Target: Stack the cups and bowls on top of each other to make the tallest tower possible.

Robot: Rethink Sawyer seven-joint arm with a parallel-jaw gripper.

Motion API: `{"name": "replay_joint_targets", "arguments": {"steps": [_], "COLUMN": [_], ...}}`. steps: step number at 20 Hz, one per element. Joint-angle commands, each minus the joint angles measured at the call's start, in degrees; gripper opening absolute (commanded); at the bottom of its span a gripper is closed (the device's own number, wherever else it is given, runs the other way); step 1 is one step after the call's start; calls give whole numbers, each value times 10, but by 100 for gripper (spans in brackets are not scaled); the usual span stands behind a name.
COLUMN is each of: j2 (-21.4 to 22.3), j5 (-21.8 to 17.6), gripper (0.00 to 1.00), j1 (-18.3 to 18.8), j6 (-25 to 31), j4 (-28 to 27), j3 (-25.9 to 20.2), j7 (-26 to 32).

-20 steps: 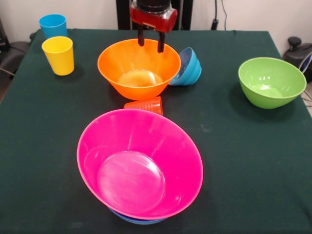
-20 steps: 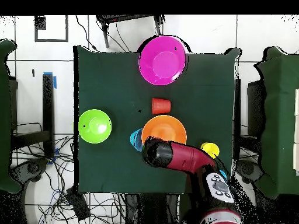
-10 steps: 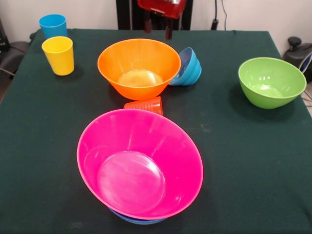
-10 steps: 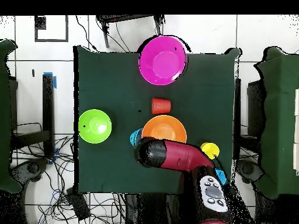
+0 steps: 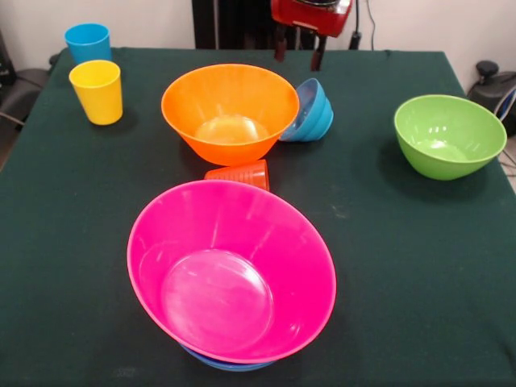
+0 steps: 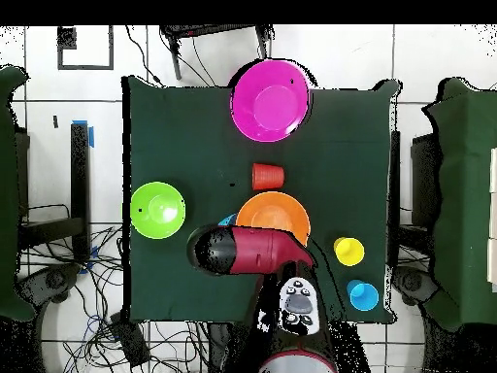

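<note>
Gripper [image 5: 297, 50] at top edge, fingers parted, above tilted blue bowl [image 5: 313, 110], orange bowl [image 5: 230, 111] beside, pink bowl [image 5: 231, 270] far below.

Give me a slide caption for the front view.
Open gripper hovers above tilted blue bowls beside the orange bowl; pink bowl tower nearest.

A: Any lettering on the bowls? The big pink bowl [image 5: 231, 270] fills the lower middle of the front view.

B: Nothing there, plain glossy plastic, and the orange bowl [image 5: 230, 111] above it is just as bare.

A: The cups at upper left?

B: The yellow cup [image 5: 97, 91] and the blue cup [image 5: 88, 42] carry no print.

A: And the arm [image 6: 254, 250], low in the overhead view?

B: Small markings on its panel, too tiny to read.
</note>
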State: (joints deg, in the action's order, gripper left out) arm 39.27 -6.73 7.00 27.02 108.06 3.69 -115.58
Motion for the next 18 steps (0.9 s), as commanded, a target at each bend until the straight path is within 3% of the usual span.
{"name": "replay_joint_targets", "arguments": {"steps": [1,10,18], "j2": [-48,-72,-77], "j5": [21,45,59], "gripper": [100,100,100], "j1": [-20,5,19], "j6": [-16,-55,-23], "j4": [-35,-30,-56], "j3": [-10,-33,-37], "j7": [-101,-92,-71]}}
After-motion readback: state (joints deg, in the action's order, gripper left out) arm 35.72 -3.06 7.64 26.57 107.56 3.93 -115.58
